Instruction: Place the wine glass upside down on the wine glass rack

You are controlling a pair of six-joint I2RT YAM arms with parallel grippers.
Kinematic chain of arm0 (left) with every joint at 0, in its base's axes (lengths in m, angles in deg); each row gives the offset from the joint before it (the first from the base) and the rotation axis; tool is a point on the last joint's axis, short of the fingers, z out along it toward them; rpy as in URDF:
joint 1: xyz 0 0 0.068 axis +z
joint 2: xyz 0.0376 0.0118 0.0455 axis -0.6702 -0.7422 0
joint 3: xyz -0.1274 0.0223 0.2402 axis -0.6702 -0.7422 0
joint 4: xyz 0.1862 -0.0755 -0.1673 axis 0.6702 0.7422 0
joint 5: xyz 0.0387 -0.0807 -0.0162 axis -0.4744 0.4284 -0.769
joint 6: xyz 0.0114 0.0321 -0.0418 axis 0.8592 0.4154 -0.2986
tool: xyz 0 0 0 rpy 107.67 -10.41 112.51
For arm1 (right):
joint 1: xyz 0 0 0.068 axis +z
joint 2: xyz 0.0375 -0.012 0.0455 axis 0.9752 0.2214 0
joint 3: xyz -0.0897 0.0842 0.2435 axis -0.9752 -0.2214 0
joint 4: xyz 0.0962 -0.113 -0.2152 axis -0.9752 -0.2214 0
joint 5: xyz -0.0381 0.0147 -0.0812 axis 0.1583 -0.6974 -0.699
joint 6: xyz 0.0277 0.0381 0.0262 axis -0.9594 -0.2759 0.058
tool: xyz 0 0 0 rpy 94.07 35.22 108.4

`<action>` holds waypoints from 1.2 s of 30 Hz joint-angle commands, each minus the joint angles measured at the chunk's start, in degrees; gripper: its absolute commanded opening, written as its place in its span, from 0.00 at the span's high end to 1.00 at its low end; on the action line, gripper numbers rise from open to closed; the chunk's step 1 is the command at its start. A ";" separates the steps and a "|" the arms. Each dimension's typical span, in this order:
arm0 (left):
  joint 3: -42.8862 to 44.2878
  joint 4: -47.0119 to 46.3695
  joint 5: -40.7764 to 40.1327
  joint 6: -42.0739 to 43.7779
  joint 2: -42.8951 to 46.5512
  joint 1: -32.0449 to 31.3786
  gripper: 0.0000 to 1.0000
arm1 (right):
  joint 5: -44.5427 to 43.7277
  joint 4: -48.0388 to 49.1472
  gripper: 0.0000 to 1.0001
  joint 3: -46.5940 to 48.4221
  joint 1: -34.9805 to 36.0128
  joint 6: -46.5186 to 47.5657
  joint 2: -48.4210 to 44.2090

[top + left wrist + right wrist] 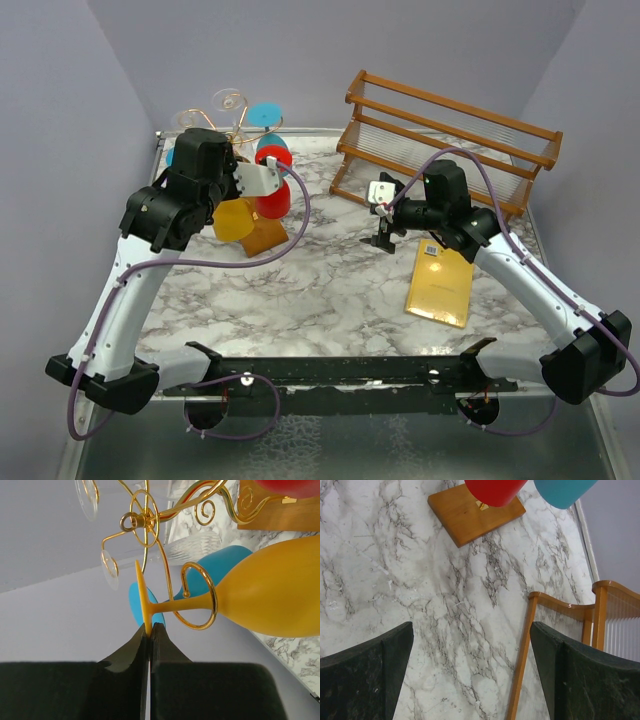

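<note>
My left gripper (149,626) is shut on the foot rim of a yellow wine glass (270,600); its stem lies inside a spiral arm of the gold wire wine glass rack (145,520). In the top view the yellow glass (234,218) hangs bowl-down at the rack (232,105), beside a red glass (273,178) and a blue glass (265,116). The rack's wooden base (266,236) sits under them. My right gripper (472,645) is open and empty above the marble table, right of the rack; it also shows in the top view (384,215).
A large brown slatted wooden rack (445,140) stands at the back right, its edge close to my right gripper (525,655). A yellow flat packet (440,285) lies on the marble table (320,290) under the right arm. Purple walls enclose the table.
</note>
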 commanded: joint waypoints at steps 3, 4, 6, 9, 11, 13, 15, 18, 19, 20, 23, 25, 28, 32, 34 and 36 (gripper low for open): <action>2.44 1.13 4.45 -0.72 1.36 0.27 1.00 | -0.81 1.31 0.00 -0.42 0.28 0.43 -0.05; 2.49 1.10 4.93 -0.73 1.28 0.27 1.00 | -0.72 1.22 0.00 -0.44 0.26 0.43 -0.12; 2.22 0.78 5.68 -0.70 1.20 0.25 1.00 | -0.70 1.30 0.00 -0.37 0.28 0.34 -0.15; 0.93 -0.13 6.60 -0.61 0.78 0.05 0.99 | -0.66 1.16 0.00 -0.40 0.28 0.34 -0.07; 0.07 -0.83 6.74 -0.64 0.50 -0.07 0.97 | -0.74 1.21 0.00 -0.42 0.28 0.34 -0.05; -0.43 -1.38 7.12 -0.65 0.32 -0.17 0.95 | -0.85 1.17 0.00 -0.46 0.28 0.34 -0.14; -0.58 -1.49 7.73 -0.91 0.15 -0.17 0.93 | -0.92 1.30 0.00 -0.50 0.28 0.34 -0.16; -0.63 -1.10 9.39 -1.48 0.22 -0.28 0.89 | -0.99 1.28 0.00 -0.51 0.28 0.34 -0.06; -0.67 -0.91 9.81 -1.58 0.21 -0.26 0.88 | -0.95 1.30 0.00 -0.51 0.26 0.42 -0.06; -0.75 -0.78 10.14 -1.75 0.28 -0.26 0.87 | -1.03 1.28 0.00 -0.57 0.28 0.41 -0.05; -0.93 -0.26 11.35 -2.09 0.39 -0.28 0.85 | -1.08 1.32 0.00 -0.59 0.28 0.50 0.00; -0.85 0.30 12.17 -2.29 0.39 -0.26 0.83 | -1.02 1.39 0.01 -0.59 0.28 0.52 0.06; -0.67 1.11 13.14 -2.49 0.39 -0.26 0.80 | -1.24 1.43 0.00 -0.68 0.28 0.61 -0.05; -0.67 1.55 13.84 -2.80 0.35 -0.26 0.77 | -1.36 1.57 0.00 -0.94 0.28 0.61 -0.31; -0.60 1.81 14.32 -2.87 0.30 -0.27 0.76 | -1.38 1.63 0.00 -0.94 0.28 0.61 -0.36; -0.54 2.22 15.00 -3.01 0.30 -0.26 0.75 | -1.38 1.67 0.00 -1.03 0.28 0.61 -0.32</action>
